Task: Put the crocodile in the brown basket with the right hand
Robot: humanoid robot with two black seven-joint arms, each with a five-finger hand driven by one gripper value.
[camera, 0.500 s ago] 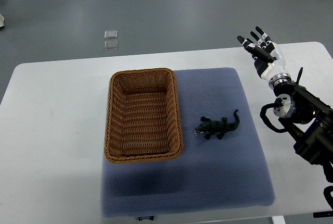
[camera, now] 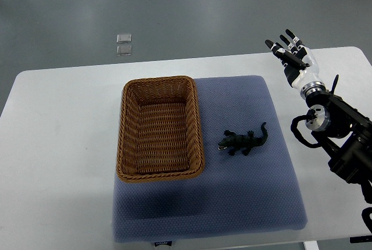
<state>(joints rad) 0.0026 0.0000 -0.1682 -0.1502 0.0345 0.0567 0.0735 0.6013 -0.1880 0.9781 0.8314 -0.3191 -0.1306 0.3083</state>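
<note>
the task is at its very start: the reach has not begun. the right robot hand (camera: 293, 58) hangs over the far right of the white counter (camera: 58, 145), fingers spread and straight, grasping nothing, well apart from the toy. the left arm does not show.

the crocodile (camera: 244, 140) lies flat on the blue mat (camera: 244, 203), just beside the right wall of the brown basket (camera: 161, 81) but not touching it, snout toward the basket and tail curling up and away.

the next move, as i judge it, calls for bringing the hand down and inward over the toy's back, then closing the fingers across its narrow body.

the crocodile looks like dark green moulded plastic or rubber - small, bumpy, with splayed legs. the basket is woven wicker, rectangular, open-topped and empty. the mat is a soft cloth pad with a fine dimpled weave - it may give under fingertips.
</note>
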